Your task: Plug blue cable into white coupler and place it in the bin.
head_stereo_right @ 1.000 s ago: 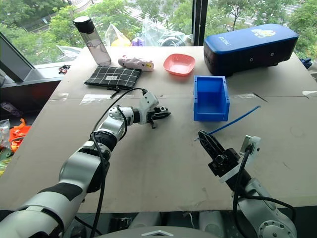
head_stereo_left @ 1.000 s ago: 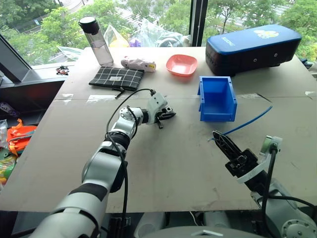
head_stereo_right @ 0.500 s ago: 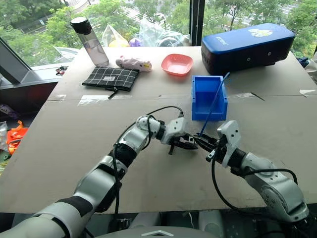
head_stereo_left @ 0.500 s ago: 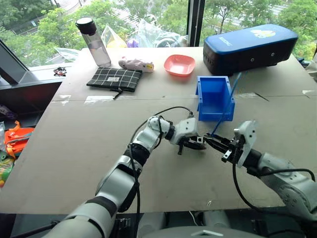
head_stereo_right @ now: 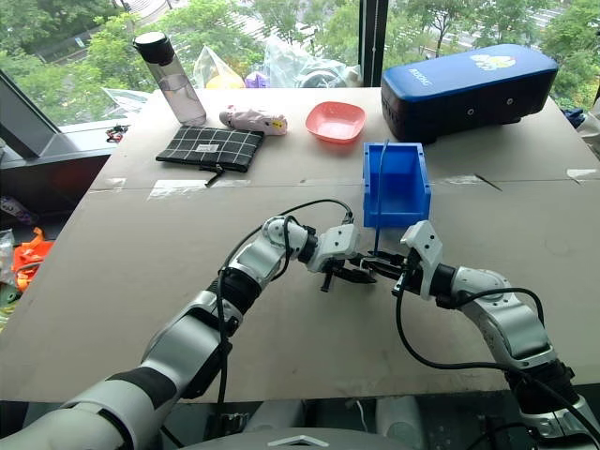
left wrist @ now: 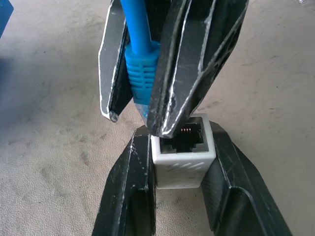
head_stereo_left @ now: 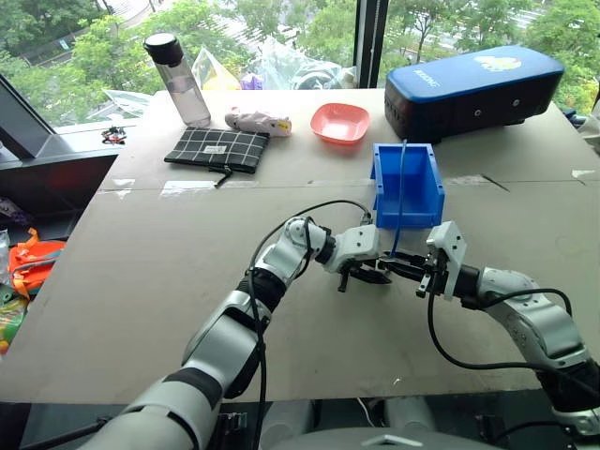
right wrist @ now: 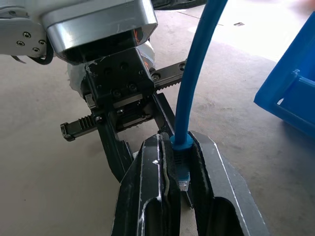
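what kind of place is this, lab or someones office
Most likely a lab or test room by a window: a big table with taped-down board, a blue bin and a dark-blue case, beside personal bits like a water bottle and a pink bowl. Trees show through the glass.

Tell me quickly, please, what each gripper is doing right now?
Left gripper: shut on the white coupler, socket facing the plug.
Right gripper: shut on the blue cable just behind its plug, which is not yet inserted.
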Tool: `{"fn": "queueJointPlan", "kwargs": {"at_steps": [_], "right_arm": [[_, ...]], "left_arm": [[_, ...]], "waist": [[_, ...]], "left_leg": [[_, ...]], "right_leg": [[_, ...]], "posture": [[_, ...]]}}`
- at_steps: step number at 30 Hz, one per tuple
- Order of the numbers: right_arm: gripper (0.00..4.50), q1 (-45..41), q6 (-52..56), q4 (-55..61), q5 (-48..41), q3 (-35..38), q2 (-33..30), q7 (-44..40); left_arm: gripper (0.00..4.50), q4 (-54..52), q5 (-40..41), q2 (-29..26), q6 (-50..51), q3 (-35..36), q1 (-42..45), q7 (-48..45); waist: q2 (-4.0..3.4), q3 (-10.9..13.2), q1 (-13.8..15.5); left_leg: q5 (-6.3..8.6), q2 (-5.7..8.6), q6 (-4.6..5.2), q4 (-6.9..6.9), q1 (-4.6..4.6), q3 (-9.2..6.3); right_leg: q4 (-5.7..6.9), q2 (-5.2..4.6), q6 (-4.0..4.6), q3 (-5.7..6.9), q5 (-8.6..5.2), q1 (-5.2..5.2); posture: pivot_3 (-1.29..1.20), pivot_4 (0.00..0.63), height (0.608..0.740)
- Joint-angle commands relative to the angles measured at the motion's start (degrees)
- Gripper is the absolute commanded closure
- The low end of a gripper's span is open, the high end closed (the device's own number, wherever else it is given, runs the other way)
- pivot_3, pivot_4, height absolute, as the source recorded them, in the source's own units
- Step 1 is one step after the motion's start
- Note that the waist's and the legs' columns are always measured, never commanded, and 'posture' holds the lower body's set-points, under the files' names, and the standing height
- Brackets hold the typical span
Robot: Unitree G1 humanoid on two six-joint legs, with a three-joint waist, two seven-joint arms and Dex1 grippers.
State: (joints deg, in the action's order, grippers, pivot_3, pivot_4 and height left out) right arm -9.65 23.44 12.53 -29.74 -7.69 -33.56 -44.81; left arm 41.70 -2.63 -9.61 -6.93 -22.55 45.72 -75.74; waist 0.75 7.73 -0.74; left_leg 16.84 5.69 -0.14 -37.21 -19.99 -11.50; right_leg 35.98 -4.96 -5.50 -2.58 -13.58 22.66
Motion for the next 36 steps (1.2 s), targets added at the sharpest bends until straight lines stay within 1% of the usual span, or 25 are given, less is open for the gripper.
{"fn": "queueJointPlan", "kwargs": {"at_steps": [1,6,10,14,18,31,36], "right_arm": [[4.50,-1.90,1.22,4.22,-4.53,3.12,-0.22,-4.21],[4.50,-3.19,3.49,4.41,-6.36,4.07,0.36,-5.51],[4.50,-3.07,3.01,3.34,-4.89,2.67,1.52,-5.91],[4.50,-2.90,1.40,1.15,-1.32,0.90,2.17,-6.09],[4.50,-2.99,-0.49,-2.22,1.07,1.15,2.04,-7.31],[4.50,-4.35,-1.83,-5.78,2.41,2.23,1.07,-10.71],[4.50,-4.56,-2.75,-7.12,4.79,0.96,0.38,-11.44]], "left_arm": [[3.89,-0.62,-0.56,0.33,0.77,-0.64,0.64,0.11],[3.89,-0.61,-0.40,0.36,1.19,-0.59,0.92,-0.32],[3.89,-0.63,-0.25,0.47,1.49,-0.56,1.05,-0.50],[3.89,-1.07,-0.10,0.38,1.80,-0.61,0.88,-0.79],[3.89,-1.39,0.01,0.20,2.01,-0.62,0.75,-1.18],[3.89,-1.55,0.13,-0.23,2.07,-0.59,0.81,-1.72],[3.89,-2.01,0.15,-0.44,2.22,-0.67,0.62,-1.88]], "waist": [[0.00,0.00,0.01],[0.00,0.00,0.06],[0.00,0.00,0.15],[0.00,0.00,0.13],[-0.01,-0.01,0.08],[-0.01,-0.01,0.07],[-0.01,-0.01,0.06]], "left_leg": [[0.00,0.00,0.00,0.00,0.00,0.00],[0.00,-0.01,0.00,0.00,0.00,-0.08],[0.00,0.01,0.00,0.00,0.00,-0.07],[0.00,0.01,0.00,0.00,0.00,-0.07],[0.00,0.02,0.00,0.00,0.00,-0.04],[0.00,0.01,0.00,0.00,0.00,-0.06],[0.00,0.02,0.00,0.00,0.00,-0.06]], "right_leg": [[0.00,0.00,0.00,0.00,0.00,0.00],[0.00,-0.01,0.00,0.00,0.00,0.00],[-0.01,-0.03,-0.01,0.00,0.00,0.00],[-0.01,-0.03,-0.01,0.00,0.00,0.00],[-0.01,-0.03,-0.01,0.00,0.00,0.01],[0.00,-0.03,-0.01,0.00,0.01,0.00],[0.00,-0.03,-0.01,0.00,0.01,0.00]], "posture": [[0.00,0.150,0.737],[0.00,0.150,0.737],[0.00,0.150,0.737],[0.00,0.150,0.737],[0.00,0.150,0.737],[0.00,0.150,0.737],[0.00,0.150,0.737]]}}
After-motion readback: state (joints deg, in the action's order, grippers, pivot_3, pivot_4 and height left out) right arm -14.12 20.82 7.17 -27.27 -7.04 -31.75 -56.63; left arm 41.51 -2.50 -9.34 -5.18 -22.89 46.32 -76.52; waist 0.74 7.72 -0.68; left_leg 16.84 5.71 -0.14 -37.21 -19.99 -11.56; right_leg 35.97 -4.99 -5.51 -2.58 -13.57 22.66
